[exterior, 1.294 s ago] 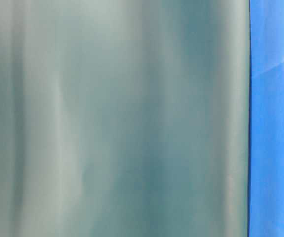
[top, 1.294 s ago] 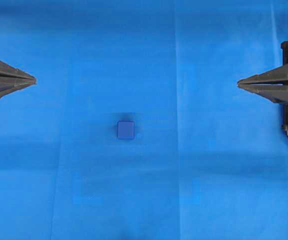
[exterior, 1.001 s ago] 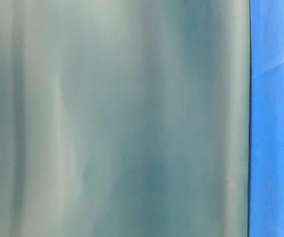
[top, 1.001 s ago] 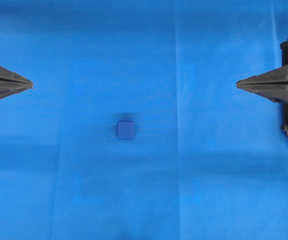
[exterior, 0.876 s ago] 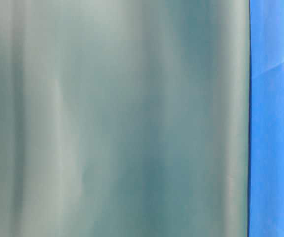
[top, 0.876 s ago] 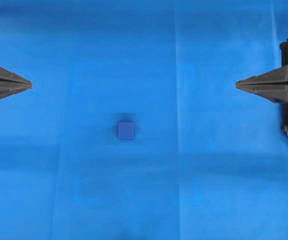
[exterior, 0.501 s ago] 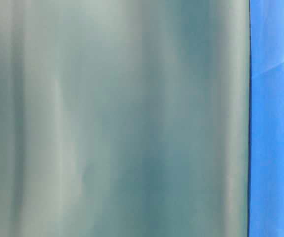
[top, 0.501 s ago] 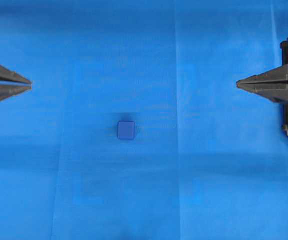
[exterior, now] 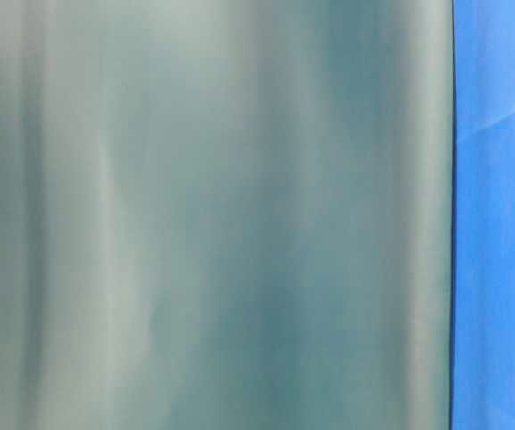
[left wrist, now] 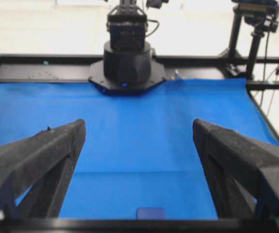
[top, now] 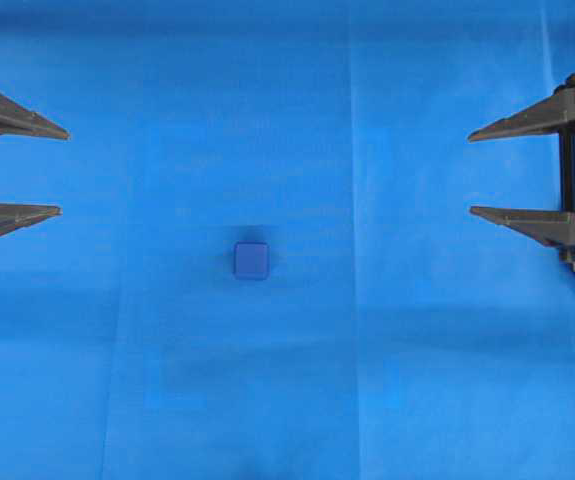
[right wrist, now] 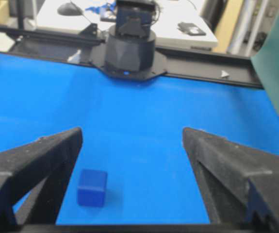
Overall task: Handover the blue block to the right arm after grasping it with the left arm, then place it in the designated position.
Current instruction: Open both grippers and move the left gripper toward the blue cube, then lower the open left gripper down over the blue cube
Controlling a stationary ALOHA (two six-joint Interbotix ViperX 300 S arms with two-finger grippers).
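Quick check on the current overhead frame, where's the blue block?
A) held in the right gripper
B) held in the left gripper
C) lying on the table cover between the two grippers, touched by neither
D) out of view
C: the blue block lies on the table cover, clear of the left gripper and right gripper, both with fingers spread and nothing between them.

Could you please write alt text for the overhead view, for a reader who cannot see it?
A small blue block sits alone near the middle of a blue table cover. The left gripper at the left edge and the right gripper at the right edge face each other across it, both with jaws wide open, neither touching the block.
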